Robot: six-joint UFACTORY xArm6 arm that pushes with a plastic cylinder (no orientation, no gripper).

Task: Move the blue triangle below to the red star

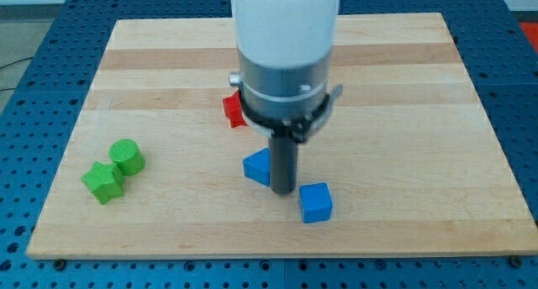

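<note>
Nearest you, toward the view's bottom, sits a blue cube (316, 202) with crisp edges and a matte plastic look, and just up and to its left my tip (283, 191) comes down on the wooden board (403, 112). You have no jaws to read on this tool – it is a plain dark rod under a pale, cylindrical arm housing (286, 37), holding nothing and, as far as you can see, pressed against the right side of the blue triangle (258, 167). That triangle lies near the board's middle, partly hidden by the rod, so its full outline cannot be made out. The red star (234, 111) sits above it in the view, a little to the left, half covered by the arm's metal collar. Judging from this layout, the triangle is already roughly below the star, so you are likely in the closing nudge – the next move calls for a short, gentle push leftward to line it up squarely, without clipping the blue cube. Well apart at the view's left, a green cylinder (127, 157) touches a green star-shaped block (103, 181). Pale, light-grained planks make up the board.
</note>
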